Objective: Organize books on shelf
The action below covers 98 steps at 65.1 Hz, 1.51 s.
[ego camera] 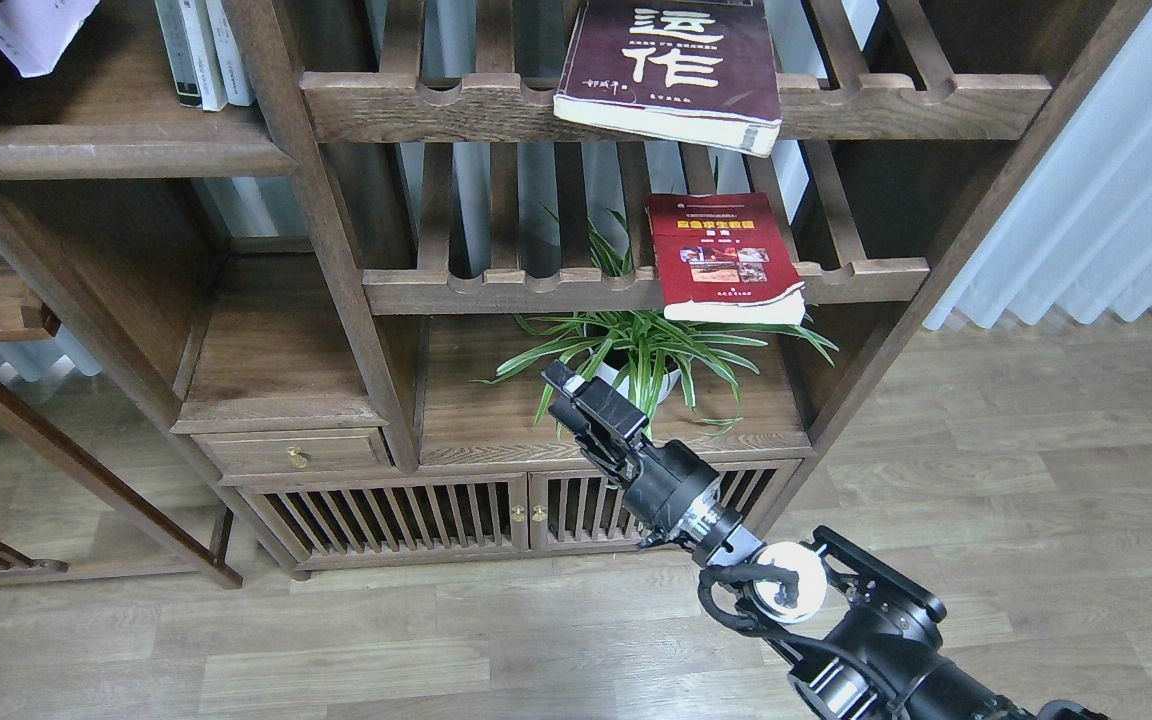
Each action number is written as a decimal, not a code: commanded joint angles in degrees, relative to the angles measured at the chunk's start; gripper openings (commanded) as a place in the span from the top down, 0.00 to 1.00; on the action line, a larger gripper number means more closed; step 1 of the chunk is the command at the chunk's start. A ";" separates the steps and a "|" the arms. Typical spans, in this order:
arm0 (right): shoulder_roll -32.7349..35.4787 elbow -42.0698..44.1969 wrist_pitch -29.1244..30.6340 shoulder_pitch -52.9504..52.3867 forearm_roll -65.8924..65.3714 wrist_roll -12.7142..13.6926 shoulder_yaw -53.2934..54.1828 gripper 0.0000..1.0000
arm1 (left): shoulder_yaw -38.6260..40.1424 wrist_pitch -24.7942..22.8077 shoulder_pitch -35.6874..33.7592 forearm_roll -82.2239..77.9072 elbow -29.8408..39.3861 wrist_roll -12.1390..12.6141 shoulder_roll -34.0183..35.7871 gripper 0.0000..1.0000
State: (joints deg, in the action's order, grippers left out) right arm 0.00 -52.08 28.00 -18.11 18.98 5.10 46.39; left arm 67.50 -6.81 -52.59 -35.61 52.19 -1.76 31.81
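Observation:
The white-and-lavender book [28, 32] shows at the top left corner, cut by the frame's edge, above the solid dark-brown shelf [116, 158]. My left gripper is out of view. The thick maroon book [671, 70] with white characters lies flat on the upper slatted rack, overhanging its front rail. The red photo-cover book [721, 258] lies flat on the lower slatted rack, also overhanging. My right gripper [564, 385] hangs in front of the plant, below both books, holding nothing; its dark fingers cannot be told apart.
Several white upright books [204, 50] stand at the right end of the solid shelf. A potted spider plant [651, 355] stands under the lower rack [496, 290]. A drawer [296, 452], slatted cabinet doors [396, 515] and white curtains [1116, 200] are nearby.

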 commanded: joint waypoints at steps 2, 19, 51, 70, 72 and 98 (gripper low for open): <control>0.00 -0.04 0.00 0.18 0.00 -0.09 0.02 0.17 | -2.81 -0.05 -2.52 0.01 -3.68 -1.93 -0.70 1.00; 0.00 -0.12 0.00 0.18 0.09 -0.09 -0.16 0.17 | -8.88 -0.05 -5.86 0.01 -6.93 -2.28 -1.49 0.99; 0.00 -0.12 0.00 0.35 0.09 -0.09 0.02 0.15 | -14.86 -0.05 -6.30 -0.08 -8.69 -2.02 -0.70 0.96; 0.00 -0.12 0.00 0.35 0.09 -0.09 0.02 0.15 | -15.12 0.74 -7.27 -0.08 -9.22 -1.23 -1.31 0.65; 0.00 -0.12 0.00 0.35 0.09 -0.09 0.02 0.15 | -15.03 0.66 -7.44 -0.08 -9.22 -1.41 -1.40 0.64; 0.00 -0.04 0.00 0.35 0.00 -0.09 -0.33 0.14 | -14.24 0.66 -9.73 0.10 -8.51 -1.23 -1.75 0.47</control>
State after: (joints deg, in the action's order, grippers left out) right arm 0.00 -52.21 28.00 -17.70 18.99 5.01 46.07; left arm 52.70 -6.07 -62.12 -35.58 43.20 -3.00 30.04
